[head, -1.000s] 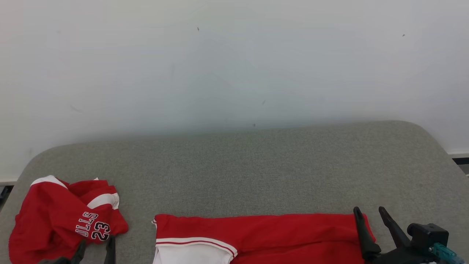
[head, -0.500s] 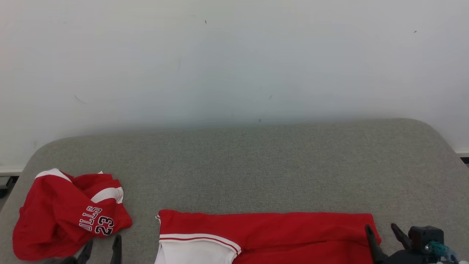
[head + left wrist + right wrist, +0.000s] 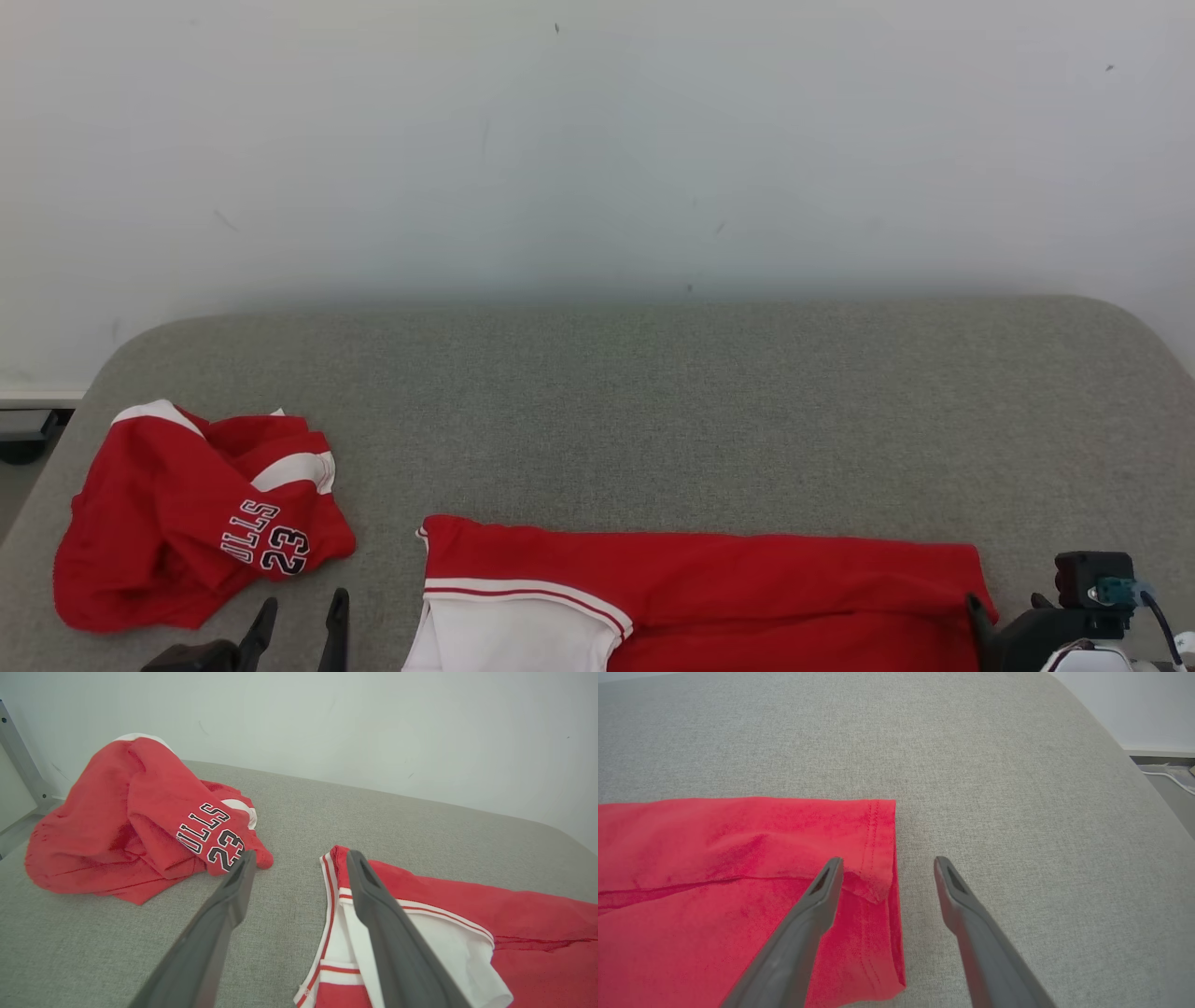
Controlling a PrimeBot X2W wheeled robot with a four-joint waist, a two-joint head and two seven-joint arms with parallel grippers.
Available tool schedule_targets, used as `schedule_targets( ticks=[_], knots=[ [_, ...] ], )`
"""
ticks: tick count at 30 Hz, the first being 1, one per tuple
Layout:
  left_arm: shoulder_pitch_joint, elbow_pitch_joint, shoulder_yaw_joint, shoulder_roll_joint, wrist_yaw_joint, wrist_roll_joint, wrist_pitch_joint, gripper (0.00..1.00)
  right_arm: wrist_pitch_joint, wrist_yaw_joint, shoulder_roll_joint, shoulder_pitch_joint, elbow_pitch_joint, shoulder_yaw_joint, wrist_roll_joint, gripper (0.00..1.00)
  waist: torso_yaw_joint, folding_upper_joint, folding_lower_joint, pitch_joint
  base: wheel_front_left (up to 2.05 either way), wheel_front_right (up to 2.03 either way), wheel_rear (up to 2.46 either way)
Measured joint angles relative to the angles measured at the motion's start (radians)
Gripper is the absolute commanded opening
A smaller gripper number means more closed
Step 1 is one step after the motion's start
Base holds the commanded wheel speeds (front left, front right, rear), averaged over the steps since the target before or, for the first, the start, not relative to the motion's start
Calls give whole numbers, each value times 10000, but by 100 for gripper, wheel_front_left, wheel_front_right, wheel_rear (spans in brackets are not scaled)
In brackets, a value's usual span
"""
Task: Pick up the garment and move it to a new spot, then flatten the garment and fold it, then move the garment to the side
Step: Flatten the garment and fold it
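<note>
A red garment (image 3: pixel 728 583) with white trim lies flat along the near edge of the grey padded table (image 3: pixel 653 411); in the left wrist view its white armhole end (image 3: pixel 448 933) shows. A second red jersey (image 3: pixel 187 513) printed "23" lies crumpled at the left. My left gripper (image 3: pixel 299 621) hovers open between the two, with nothing in its jaws (image 3: pixel 299 858). My right gripper (image 3: pixel 1006 605) is open at the flat garment's right hem (image 3: pixel 878 835). Its left finger (image 3: pixel 822 891) is over the cloth and its right finger (image 3: pixel 952 891) over bare table.
A pale wall (image 3: pixel 597 140) rises right behind the table. The table's rounded right corner (image 3: pixel 1125 756) drops to the floor, where a cable lies. A metal frame post (image 3: pixel 18 760) stands past the table's left end. Bare grey surface stretches behind both garments.
The camera has tilted, so the whole picture shifted. My right gripper has come down toward the table, sinking to the view's bottom edge. The garments lie as before.
</note>
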Motion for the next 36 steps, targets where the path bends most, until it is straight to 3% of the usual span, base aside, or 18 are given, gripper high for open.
schedule_targets(
  ticks=[17,21,25,30,36],
  knots=[
    [-208,163,-96,13,-17,2,-10,100,566,-261,211,-639,1231,-107,98,100,191,-1,0,311,0,0,0],
    [-232,261,-59,50,-88,0,-12,100,593,140,242,-675,1009,-40,353,100,242,0,0,350,0,0,0],
    [-232,288,-31,58,-88,0,-15,100,579,278,238,-672,706,-86,531,100,241,-1,0,340,0,0,0],
    [-232,395,19,100,-90,-6,-27,100,403,217,203,-686,291,-408,629,100,201,0,0,326,0,0,0],
    [-377,445,-98,84,-182,-6,-27,100,546,75,115,-679,644,-439,616,100,176,0,0,374,0,0,0]
  ],
)
